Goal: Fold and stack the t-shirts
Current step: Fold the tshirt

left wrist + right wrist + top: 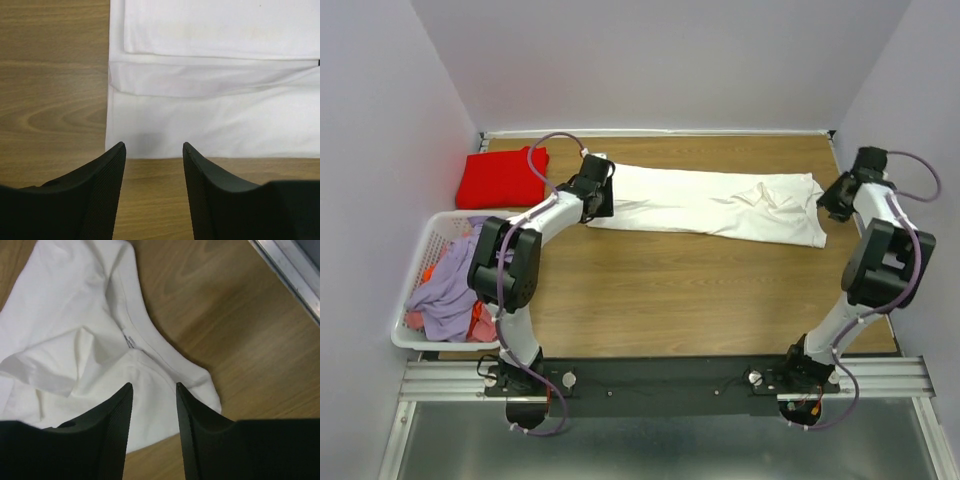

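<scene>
Wood-grain table (pixel 700 310), viewed from above, with both arm bases at its near edge. At near left, against the table's edge, you see a laundry basket (pixel 425 255) heaped with lilac and orange garments. Farther in, the white t-shirt (pixel 710 200) lies flat across the table as a long narrow band, its sides folded inward along its length; the left wrist view shows the layered edges. Your left gripper (pixel 595 190) sits at the hem end, its fingers parted with only bare wood between them and the hem just beyond the tips. Your right gripper (pixel 835 195) hangs over the collar end, its fingers likewise parted and gripping nothing, with the rumpled neckline below them. In the far left corner the red t-shirt (pixel 500 178) rests as a compact folded square, well apart from the white one. Judged from this layout, the red shirt is finished. The white shirt has its lengthwise folds but not its crosswise ones, wants smoothing at the collar, and is not yet stacked on the red. The basket's contents appear to be waiting.
</scene>
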Available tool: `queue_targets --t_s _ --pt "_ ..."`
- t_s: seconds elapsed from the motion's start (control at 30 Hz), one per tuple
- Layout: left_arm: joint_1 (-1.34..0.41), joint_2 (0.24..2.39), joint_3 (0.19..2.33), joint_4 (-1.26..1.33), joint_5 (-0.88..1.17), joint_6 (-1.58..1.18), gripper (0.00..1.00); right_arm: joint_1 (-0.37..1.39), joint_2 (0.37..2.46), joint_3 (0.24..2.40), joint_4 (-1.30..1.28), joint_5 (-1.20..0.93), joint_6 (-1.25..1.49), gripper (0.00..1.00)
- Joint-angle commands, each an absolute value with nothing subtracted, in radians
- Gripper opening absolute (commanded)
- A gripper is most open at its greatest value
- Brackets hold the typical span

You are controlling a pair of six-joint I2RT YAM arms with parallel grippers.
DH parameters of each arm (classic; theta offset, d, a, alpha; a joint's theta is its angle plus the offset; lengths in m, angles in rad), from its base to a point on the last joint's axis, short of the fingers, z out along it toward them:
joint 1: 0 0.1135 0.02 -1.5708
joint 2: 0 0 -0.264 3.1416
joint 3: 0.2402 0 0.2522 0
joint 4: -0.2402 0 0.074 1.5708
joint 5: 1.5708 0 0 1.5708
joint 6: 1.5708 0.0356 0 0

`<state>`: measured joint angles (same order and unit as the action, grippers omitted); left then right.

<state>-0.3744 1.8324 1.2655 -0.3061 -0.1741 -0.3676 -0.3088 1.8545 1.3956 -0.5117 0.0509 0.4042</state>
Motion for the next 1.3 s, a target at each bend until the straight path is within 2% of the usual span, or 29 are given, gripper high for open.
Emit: queue_targets --t_s 0.0,0.17,0.27,0.47,0.63,0.9,1.1,1.27 --pt "-0.362 1.913 1.336 -0.288 -0.143 -0.376 0.49 -0.362 1.746 1.209 -0.397 -0.202 0.509 0.44" --pt "-0.350 1.976 1.377 -0.290 -0.135 -0.371 0.35 -0.426 1.730 1.075 -0.267 -0.334 0.583 0.36" --pt "-0.337 2.019 1.393 -0.301 -0.132 -0.367 0.33 -0.451 1.747 1.031 -0.216 -0.339 0.612 0.29" --pt "-0.299 2.059 1.368 -0.351 -0.106 -0.379 0.27 -0.541 1.778 0.921 -0.192 -0.247 0.661 0.22" --pt "-0.278 1.987 1.235 -0.362 -0.123 -0.373 0.27 -0.610 1.766 0.845 -0.175 -0.250 0.678 0.22" --pt "-0.275 1.826 1.068 -0.367 -0.164 -0.376 0.27 -0.612 1.683 0.827 -0.198 -0.257 0.643 0.23" --pt "-0.275 1.838 1.135 -0.347 -0.152 -0.376 0.37 -0.560 1.638 0.845 -0.209 -0.359 0.555 0.25" --pt "-0.276 1.868 1.180 -0.351 -0.152 -0.374 0.43 -0.442 1.592 0.887 -0.248 -0.327 0.499 0.31"
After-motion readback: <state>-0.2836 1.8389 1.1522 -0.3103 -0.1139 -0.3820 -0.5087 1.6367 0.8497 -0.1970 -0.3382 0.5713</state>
